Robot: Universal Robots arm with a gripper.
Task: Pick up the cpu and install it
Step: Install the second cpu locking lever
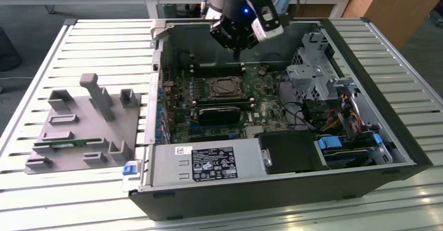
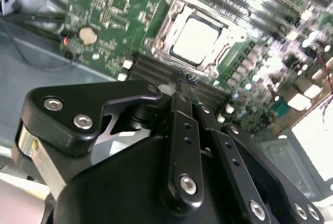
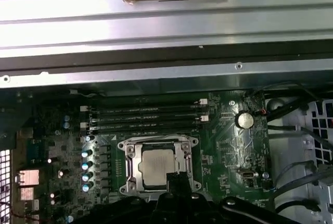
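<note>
- Exterior view: the tool [image 1: 237,48] is seen at the upper centre of the frame, hanging above the open computer case [image 1: 387,137], which lies on its side on the slatted bench [image 1: 104,39].
- Just below the tool in that picture, the socket [image 1: 223,87] is seen on the green motherboard [image 1: 266,109], with a pale square resting inside its metal frame.
- That square is judged to be the cpu [image 2: 196,40]; in the second wrist view it lies flat within the socket frame at the upper centre, and in the first wrist view [image 3: 157,168] it sits at the lower centre, partly behind the tool's dark tip.
- The fingers [image 2: 183,86] are seen pressed together in the second wrist view, with nothing held between them; their tips point toward the near edge of the socket and appear apart from the chip.
- The grey plastic fixture [image 1: 90,132] is seen at the left of the exterior view, with a thin green memory stick [image 1: 61,144] lying in one slot; no silver chip is made out on it.
- As a judgement, the placing is done, since the chip is already seated. Whether the socket's retention frame is latched cannot be told.
</note>
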